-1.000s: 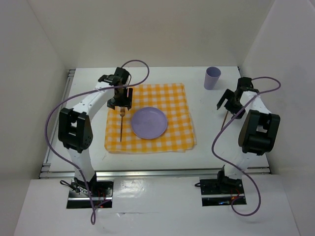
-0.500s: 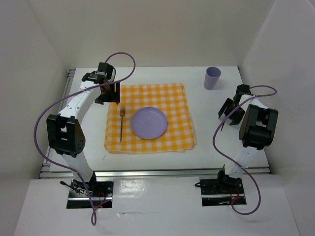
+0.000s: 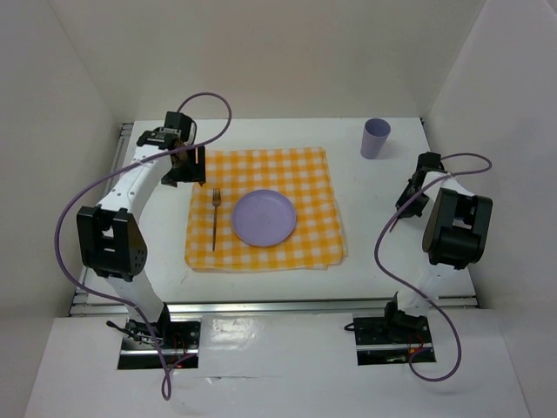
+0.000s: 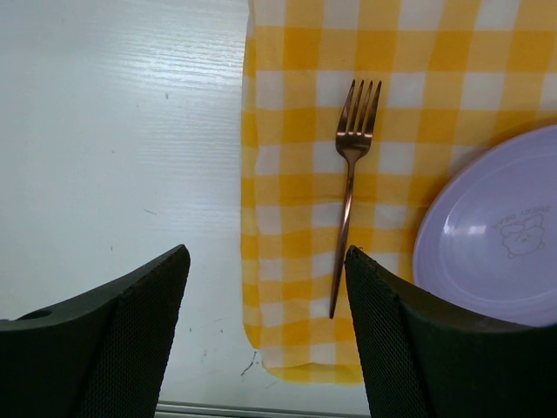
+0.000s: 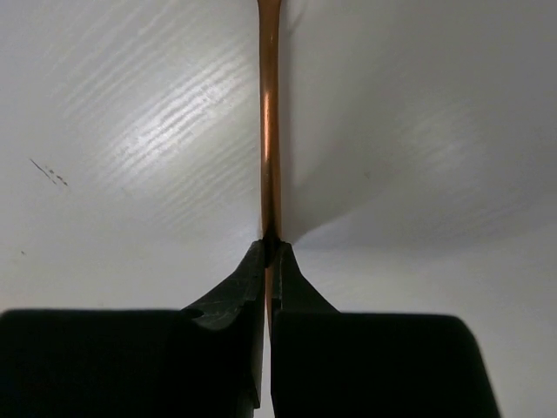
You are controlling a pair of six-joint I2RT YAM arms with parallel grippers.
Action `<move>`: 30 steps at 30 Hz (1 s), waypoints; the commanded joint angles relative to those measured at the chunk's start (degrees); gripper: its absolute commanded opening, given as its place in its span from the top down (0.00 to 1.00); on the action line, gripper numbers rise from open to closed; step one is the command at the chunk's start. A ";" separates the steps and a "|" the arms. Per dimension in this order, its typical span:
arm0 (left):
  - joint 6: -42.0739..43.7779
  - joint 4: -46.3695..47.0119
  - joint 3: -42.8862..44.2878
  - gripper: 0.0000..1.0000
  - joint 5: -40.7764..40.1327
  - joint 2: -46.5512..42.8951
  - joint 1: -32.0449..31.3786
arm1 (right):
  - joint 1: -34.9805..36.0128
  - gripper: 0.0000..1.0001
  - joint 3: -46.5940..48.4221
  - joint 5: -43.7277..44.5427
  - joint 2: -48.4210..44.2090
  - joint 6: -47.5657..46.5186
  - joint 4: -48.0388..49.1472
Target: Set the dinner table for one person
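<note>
A copper fork [image 3: 214,218] [image 4: 352,165] lies on the yellow-and-white checked cloth [image 3: 305,178] [image 4: 296,87], just left of the lilac plate [image 3: 264,218] [image 4: 496,235]. My left gripper [image 3: 184,170] [image 4: 265,348] hangs open and empty over the cloth's far left corner, above the white dinner table [image 3: 374,252] [image 4: 113,131]. On the right side my right gripper [image 3: 409,200] [image 5: 271,248] is low on the table, shut on a thin copper-coloured utensil [image 3: 396,218] [image 5: 270,131]. Only its slim handle shows, running away from the fingertips.
A lilac cup [image 3: 375,138] stands upright at the back right of the table. Silver rails [image 3: 278,305] run along the near and left edges. White walls enclose the table on three sides.
My left gripper has drawn back and to the left, away from the fork, which stays on the cloth. My right gripper has gone from open to shut on the copper utensil.
</note>
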 commanded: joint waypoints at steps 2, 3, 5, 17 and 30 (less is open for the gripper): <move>1.29 0.84 -0.34 0.21 -0.17 -3.15 0.28 | 0.10 1.00 -0.30 5.42 -7.83 -0.34 0.77; 1.29 0.84 -0.34 0.21 -0.17 -3.15 0.28 | 0.10 1.00 0.49 5.42 -10.02 -0.35 -0.71; 1.29 0.84 0.27 0.21 -1.31 -3.67 0.28 | 0.79 1.00 3.04 5.42 -11.97 -2.28 -1.86; 2.34 1.90 -2.09 0.21 -2.45 -5.96 2.04 | 37.34 1.00 7.37 6.05 -13.83 -1.52 -6.18; 2.87 2.95 -4.20 0.21 -1.93 -7.54 2.74 | 46.50 1.00 3.93 2.96 0.06 7.54 -2.22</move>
